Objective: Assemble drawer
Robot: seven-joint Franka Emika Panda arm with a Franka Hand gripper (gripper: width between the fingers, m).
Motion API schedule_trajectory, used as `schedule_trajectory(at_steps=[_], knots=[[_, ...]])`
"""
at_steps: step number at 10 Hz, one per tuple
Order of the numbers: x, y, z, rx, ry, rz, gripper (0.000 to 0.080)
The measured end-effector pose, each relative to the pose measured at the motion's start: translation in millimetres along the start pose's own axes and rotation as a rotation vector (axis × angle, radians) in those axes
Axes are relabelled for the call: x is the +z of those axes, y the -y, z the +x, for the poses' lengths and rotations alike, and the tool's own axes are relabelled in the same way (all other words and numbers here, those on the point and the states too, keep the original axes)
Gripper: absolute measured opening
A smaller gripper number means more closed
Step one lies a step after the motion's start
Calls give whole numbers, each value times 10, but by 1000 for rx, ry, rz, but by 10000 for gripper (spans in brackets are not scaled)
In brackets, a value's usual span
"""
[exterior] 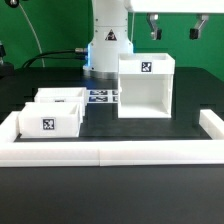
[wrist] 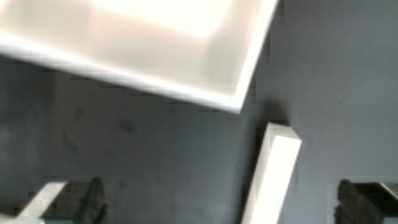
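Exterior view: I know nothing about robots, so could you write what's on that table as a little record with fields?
housing: tall white box, standing apart, on the exterior view's right
front tray: small, white, on the exterior view's left
back tray: close behind the front one
marker board: flat, between trays and housing
gripper: open, empty, raised beside the housing
table: black, edged by a low white wall
progress: neither tray is in the housing yet
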State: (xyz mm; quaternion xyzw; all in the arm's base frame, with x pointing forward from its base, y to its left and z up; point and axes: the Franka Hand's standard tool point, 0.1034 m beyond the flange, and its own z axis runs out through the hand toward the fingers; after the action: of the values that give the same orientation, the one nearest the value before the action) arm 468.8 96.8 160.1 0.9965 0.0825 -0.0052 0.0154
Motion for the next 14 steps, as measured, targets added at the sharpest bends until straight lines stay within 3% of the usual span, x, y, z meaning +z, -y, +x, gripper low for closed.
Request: schedule_trajectory(at_steps=[3,4,8,11,14], knots=[[109,0,-267,150,12,69,650],[181,5,-373,162,14,74,650],[168,6,-337,161,11,74,650],[344,179,-542,182,12,75,650],[505,230,-661,190,19,73,650]])
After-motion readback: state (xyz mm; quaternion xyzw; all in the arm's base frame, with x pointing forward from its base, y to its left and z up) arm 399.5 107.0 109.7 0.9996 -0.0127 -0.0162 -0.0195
